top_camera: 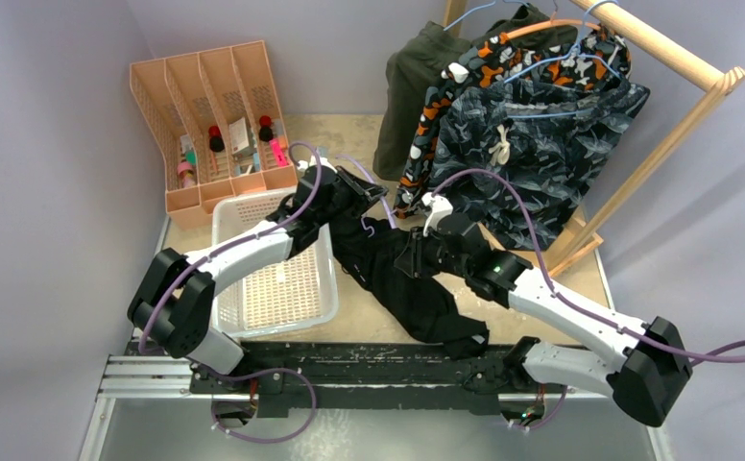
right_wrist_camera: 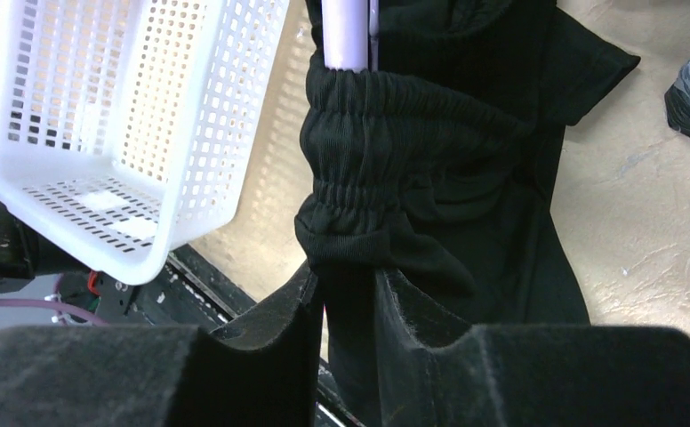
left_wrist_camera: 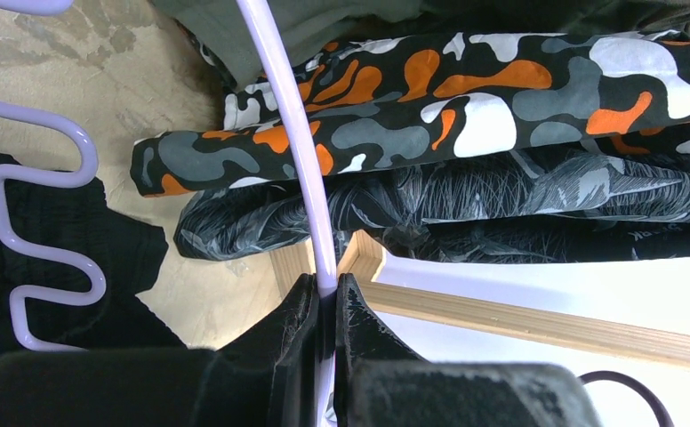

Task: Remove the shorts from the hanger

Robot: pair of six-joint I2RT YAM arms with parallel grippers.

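One pair of black shorts (top_camera: 402, 279), soft, limp, likely light, sprawled on table (top_camera: 354, 317), waistband (right_wrist_camera: 359, 151) bunched on hanger (left_wrist_camera: 301, 160). Left gripper (left_wrist_camera: 325, 307) pinching hanger wire; right gripper (right_wrist_camera: 350, 302) straddling waistband, clamped or not unclear. Grab elastic.

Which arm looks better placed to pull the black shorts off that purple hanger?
Right. The right tool has the waistband of the black shorts between its fingers; the left tool is clamped on the hanger wire, busy steadying it.

white basket (top_camera: 277, 293) | peach organizer (top_camera: 154, 120) behind it | wooden rack (top_camera: 671, 46) right
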